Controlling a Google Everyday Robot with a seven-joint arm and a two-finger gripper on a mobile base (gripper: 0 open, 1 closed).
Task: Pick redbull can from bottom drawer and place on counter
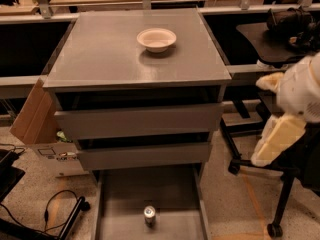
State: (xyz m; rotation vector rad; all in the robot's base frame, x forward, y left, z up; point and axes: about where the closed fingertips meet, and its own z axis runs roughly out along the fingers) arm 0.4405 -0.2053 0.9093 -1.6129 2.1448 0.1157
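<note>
The redbull can (pixel 149 216) stands upright in the pulled-out bottom drawer (pixel 120 199), near the middle of its front part, its silver top showing. The counter (pixel 100 54) is the grey cabinet top above the two closed drawers. My gripper (pixel 274 145) is at the end of the white and cream arm at the right of the cabinet. It hangs a little above counter height, well away from the can, and nothing shows in it.
A white bowl (pixel 156 39) sits on the counter toward the back. A cardboard box (pixel 35 119) leans at the cabinet's left. A black office chair (pixel 280 184) stands at the right behind the arm. Cables (pixel 55 209) lie on the floor at the left.
</note>
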